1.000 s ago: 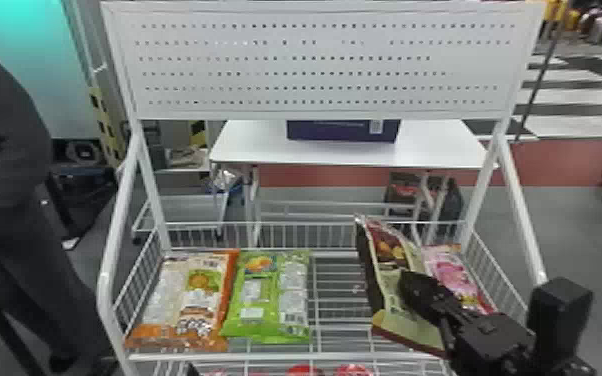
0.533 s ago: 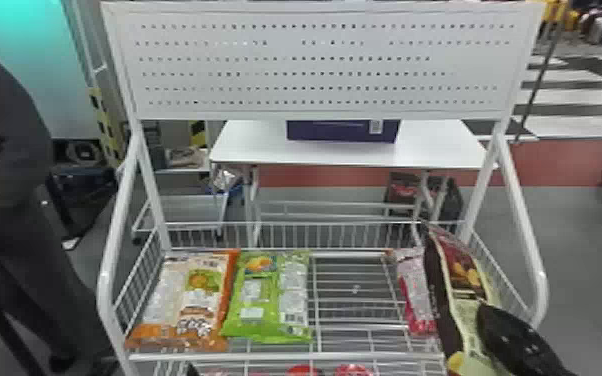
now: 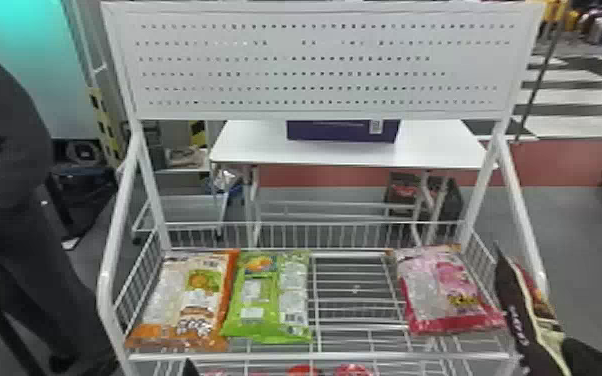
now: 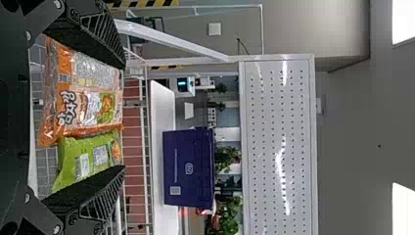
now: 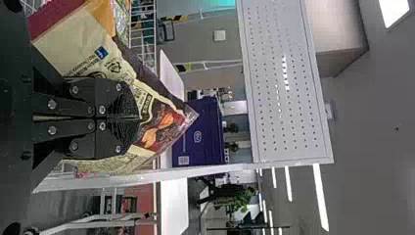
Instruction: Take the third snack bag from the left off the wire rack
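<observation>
Clamping tight, the right jaws are closed on the dark brown snack bag (image 3: 521,306), and in the right wrist view the black fingers (image 5: 105,120) pinch it flat while its printed face fans out past them. In the head view the bag stands on edge at the lower right corner of the frame, just outside the wire rack (image 3: 315,356) and clear of its shelf. On that shelf, an orange bag (image 3: 185,300) lies at the left with a green bag (image 3: 270,297) touching it. Then comes a stretch of bare wire, and a pink bag (image 3: 445,295) lies at the right. The left jaws are spread wide with nothing between them, the orange and green bags showing beyond the gap. Behind the rack, a white tabletop (image 3: 430,147) carries a dark blue box (image 3: 342,130).
</observation>
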Robot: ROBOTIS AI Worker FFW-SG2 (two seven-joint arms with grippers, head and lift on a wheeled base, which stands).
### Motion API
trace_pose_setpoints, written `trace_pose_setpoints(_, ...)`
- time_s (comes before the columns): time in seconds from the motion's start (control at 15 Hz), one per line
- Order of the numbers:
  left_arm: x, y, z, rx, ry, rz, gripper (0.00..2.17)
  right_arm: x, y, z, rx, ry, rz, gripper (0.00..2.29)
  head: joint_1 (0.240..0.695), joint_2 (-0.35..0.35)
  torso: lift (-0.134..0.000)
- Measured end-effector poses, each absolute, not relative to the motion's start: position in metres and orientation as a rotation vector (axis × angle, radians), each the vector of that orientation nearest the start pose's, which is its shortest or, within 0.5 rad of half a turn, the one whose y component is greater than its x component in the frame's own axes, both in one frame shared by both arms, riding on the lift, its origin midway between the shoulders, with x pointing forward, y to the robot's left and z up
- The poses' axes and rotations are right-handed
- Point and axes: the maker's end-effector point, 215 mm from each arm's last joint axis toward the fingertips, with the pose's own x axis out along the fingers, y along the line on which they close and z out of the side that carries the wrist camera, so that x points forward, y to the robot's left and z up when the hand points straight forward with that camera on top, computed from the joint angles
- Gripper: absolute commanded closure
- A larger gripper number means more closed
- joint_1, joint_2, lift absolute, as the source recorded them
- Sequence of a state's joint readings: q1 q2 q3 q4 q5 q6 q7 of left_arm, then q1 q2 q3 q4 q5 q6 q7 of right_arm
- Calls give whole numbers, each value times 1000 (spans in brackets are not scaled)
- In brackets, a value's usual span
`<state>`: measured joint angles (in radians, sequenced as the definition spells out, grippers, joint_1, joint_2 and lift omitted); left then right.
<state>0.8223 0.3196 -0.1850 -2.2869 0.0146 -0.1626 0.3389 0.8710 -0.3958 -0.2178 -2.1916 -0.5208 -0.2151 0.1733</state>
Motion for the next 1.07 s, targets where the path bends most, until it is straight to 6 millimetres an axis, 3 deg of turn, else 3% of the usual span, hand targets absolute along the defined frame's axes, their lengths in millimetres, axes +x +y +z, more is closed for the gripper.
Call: trace_pose_setpoints(1.07, 346, 201, -296, 53, -32, -17, 164, 351, -308, -297, 91, -6, 208, 2243, 499, 0, 0)
